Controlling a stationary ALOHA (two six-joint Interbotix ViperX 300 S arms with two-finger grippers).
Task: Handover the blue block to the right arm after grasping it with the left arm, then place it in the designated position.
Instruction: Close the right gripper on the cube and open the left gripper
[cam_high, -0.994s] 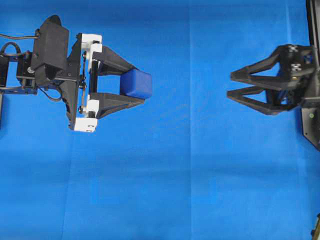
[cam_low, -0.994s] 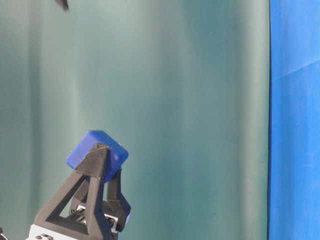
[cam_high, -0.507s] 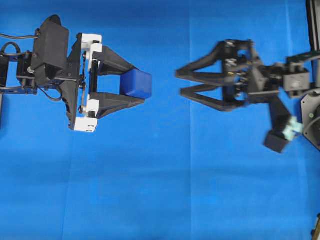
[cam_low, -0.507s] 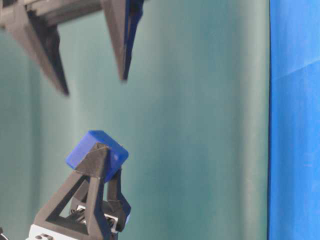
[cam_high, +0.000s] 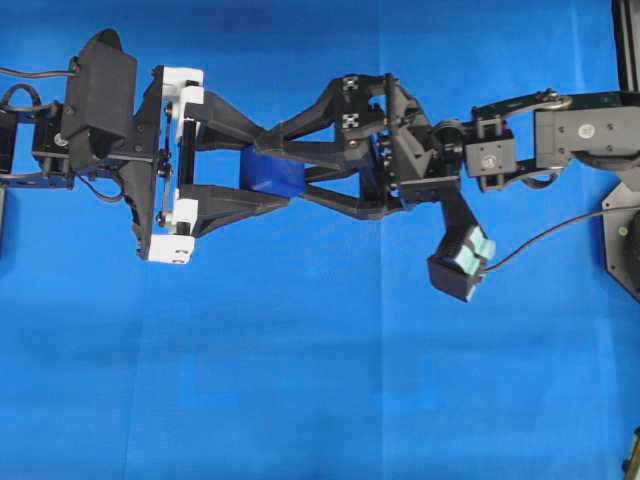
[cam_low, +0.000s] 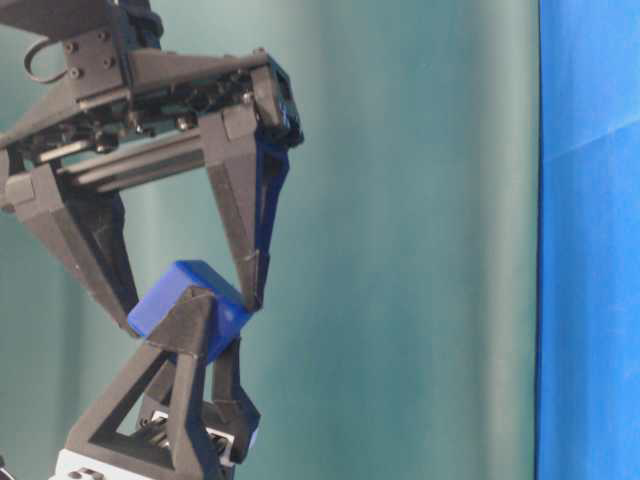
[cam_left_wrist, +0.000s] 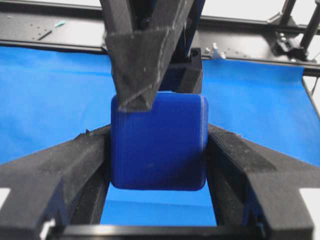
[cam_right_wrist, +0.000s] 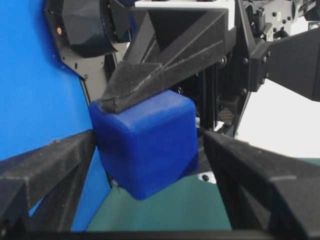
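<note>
One blue block (cam_high: 272, 174) tilted corner-up, L tool (cam_high: 262, 167) gripping, R tool (cam_high: 270, 170) straddling

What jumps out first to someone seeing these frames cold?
Mid-air at centre-left of the overhead view, two black claws meet nose to nose around the blue block. The left claw, with white plates, clamps the block between its fingertips. The right claw comes in from the right with its fingers spread wide on either side of the block, not yet closed on it, all above the bright blue cloth.
</note>
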